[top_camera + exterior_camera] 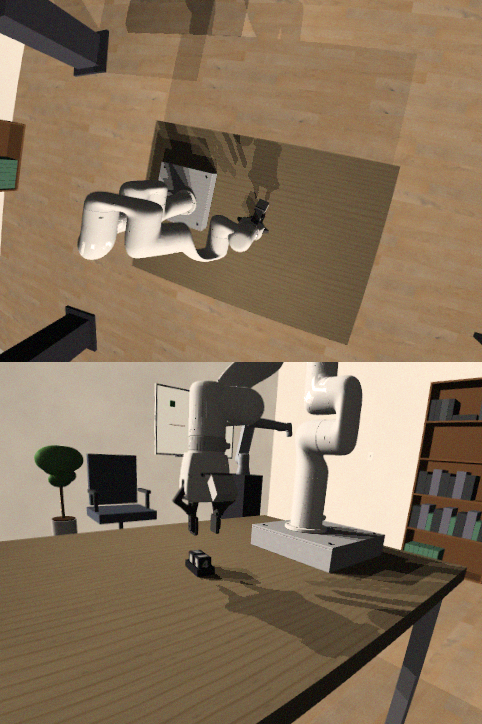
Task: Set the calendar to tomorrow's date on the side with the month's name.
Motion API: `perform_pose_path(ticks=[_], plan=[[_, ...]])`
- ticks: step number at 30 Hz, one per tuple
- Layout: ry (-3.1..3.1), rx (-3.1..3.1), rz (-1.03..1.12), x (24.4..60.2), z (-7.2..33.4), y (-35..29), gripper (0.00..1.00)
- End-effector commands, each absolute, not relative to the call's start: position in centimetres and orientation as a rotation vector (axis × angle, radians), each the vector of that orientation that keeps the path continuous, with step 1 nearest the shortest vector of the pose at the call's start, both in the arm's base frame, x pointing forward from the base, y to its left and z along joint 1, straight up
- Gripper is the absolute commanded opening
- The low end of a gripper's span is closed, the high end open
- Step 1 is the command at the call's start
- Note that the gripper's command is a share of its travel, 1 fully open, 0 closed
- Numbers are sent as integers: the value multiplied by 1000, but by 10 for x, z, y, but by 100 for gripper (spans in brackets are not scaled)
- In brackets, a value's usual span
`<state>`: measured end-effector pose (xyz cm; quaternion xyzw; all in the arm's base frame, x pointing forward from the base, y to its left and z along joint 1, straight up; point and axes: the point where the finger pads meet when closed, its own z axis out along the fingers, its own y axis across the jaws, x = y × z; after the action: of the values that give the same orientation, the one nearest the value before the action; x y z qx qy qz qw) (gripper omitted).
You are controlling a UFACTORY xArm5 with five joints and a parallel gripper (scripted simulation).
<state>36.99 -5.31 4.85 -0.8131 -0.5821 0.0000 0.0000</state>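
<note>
The calendar is a small dark tray holding two dark cubes side by side, standing on the wooden table a little in front of the robot's base. It also shows from above in the top view; the digits are too small to read. My gripper hangs above the calendar, pointing down, with a clear gap between the fingertips and the cubes. Its fingers stand partly apart with nothing between them. From above, the gripper sits just beside the calendar, mostly hidden by the wrist.
The robot's grey base block stands on the table to the right of the calendar. The table's edge runs along the right. A chair, a plant and a bookshelf stand off the table.
</note>
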Motion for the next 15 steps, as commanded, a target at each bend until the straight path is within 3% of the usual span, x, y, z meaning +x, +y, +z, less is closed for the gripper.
perform_pose_path(ticks=[1, 15], plan=[[-1831, -2555, -4, 371, 44, -53, 47], [-1831, -2555, -4, 371, 25, -54, 47]])
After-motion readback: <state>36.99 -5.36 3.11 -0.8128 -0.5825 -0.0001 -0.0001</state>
